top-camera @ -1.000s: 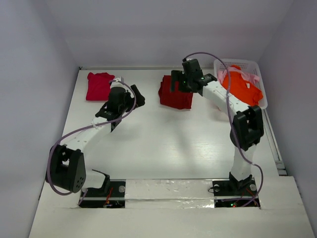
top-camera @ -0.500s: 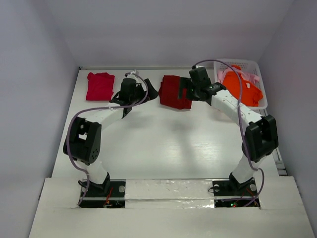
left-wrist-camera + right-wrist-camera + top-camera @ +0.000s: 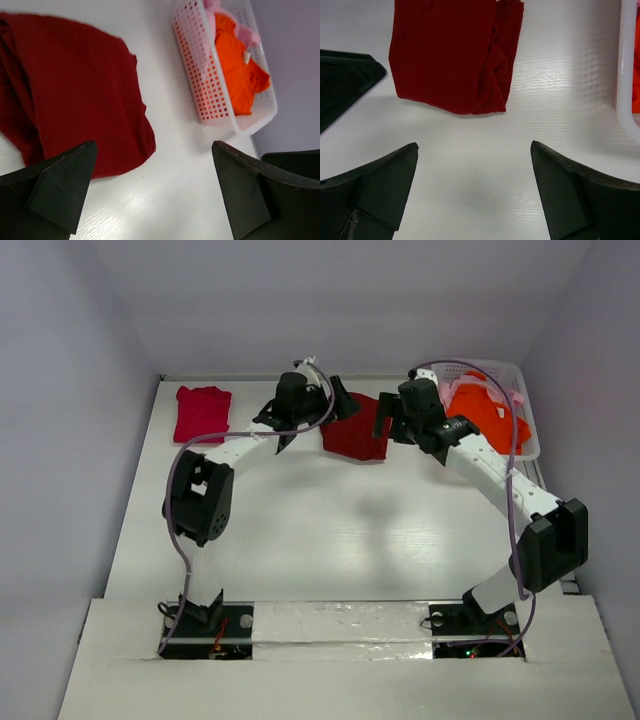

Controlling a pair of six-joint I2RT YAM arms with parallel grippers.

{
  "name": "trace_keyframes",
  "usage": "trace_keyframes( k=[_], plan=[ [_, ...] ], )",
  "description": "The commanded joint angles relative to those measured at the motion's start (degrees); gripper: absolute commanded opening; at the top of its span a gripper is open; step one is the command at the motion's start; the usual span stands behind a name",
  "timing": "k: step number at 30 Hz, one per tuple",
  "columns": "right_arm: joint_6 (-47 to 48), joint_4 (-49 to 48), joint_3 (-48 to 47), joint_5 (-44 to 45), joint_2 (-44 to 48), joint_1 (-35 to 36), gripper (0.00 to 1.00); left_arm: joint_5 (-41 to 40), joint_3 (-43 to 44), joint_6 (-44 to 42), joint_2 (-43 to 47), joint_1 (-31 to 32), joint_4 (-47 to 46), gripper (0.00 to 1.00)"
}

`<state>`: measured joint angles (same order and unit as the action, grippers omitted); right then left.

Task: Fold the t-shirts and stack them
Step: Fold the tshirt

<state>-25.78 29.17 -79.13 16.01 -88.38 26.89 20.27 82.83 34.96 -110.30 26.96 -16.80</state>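
A folded dark red t-shirt [image 3: 355,438] [image 3: 75,100] [image 3: 450,55] lies at the back middle of the table. My left gripper [image 3: 338,405] [image 3: 154,150] hovers open at its left edge, with bare table between the fingers. My right gripper [image 3: 392,420] [image 3: 473,146] hangs open at the shirt's right side, also holding nothing. A folded crimson-pink t-shirt [image 3: 202,412] rests at the back left. The bright orange t-shirt [image 3: 488,412] [image 3: 235,75] and the pale pink t-shirt [image 3: 516,398] [image 3: 245,35] lie crumpled in the basket.
The white lattice basket [image 3: 530,445] [image 3: 205,80] [image 3: 625,90] stands at the back right, close to the right arm. Grey walls enclose the table on three sides. In the right wrist view the left gripper's black finger [image 3: 345,80] shows at the left.
The left arm has swung right and back, from near the crimson-pink shirt to the dark red shirt's left edge. The right gripper has shifted right off the shirt. Both stayed open.
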Motion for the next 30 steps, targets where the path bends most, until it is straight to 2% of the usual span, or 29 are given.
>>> trace_keyframes(
  k=[1,14,20,27,30],
  plan=[
    [-1.2,-1.0,0.5,2.9,1.5,-0.3,0.99,3.5,2.1,1.7,-1.9,1.4,-1.8,0.99],
    [-1.6,-0.5,0.6,4.0,1.8,-0.3,0.99,5.4,6.6,2.6,-6.6,2.5,-1.5,0.99],
    [-3.0,-1.2,0.2,3.0,0.0,-0.3,0.99,2.6,8.5,-0.1,-6.7,2.5,2.1,0.99],
    [-3.9,-0.4,-2.5,4.8,-4.2,-0.3,0.99,0.5,21.1,-0.9,-12.4,2.0,11.4,0.99],
    [-4.4,0.8,-4.8,5.2,-6.4,-1.4,0.99,-1.9,22.6,-1.0,-13.3,2.0,14.1,0.99]
  ],
)
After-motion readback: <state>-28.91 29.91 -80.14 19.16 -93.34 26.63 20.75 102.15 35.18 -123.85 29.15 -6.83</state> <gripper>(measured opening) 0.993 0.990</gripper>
